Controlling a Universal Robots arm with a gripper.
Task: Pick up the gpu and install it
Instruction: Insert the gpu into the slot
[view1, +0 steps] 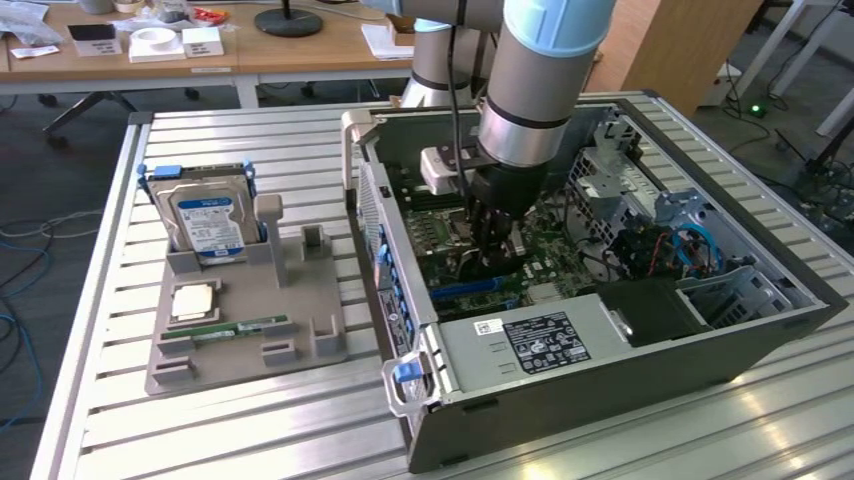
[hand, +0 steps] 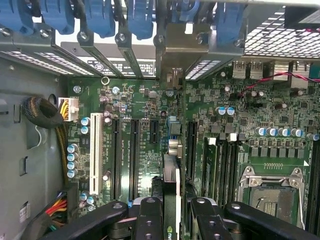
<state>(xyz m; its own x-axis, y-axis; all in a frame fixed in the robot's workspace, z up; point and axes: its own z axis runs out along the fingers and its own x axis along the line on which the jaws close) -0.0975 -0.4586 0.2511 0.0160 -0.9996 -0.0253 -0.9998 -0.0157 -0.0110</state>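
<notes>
My gripper reaches down inside the open computer case, over the green motherboard. It is shut on the gpu, which I see edge-on in the wrist view as a thin dark card between the two black fingers. The card stands upright along a slot of the motherboard, and its silvery bracket end sits against the case's rear slot openings. Whether the card sits fully down in the slot I cannot tell. In the exterior view the gpu shows as a dark shape under the gripper.
A grey holder beside the case, at the exterior view's left, carries a blue-labelled hard drive, a green RAM stick and a square chip. Inside the case are the power supply, a drive cage, blue slot latches and cables.
</notes>
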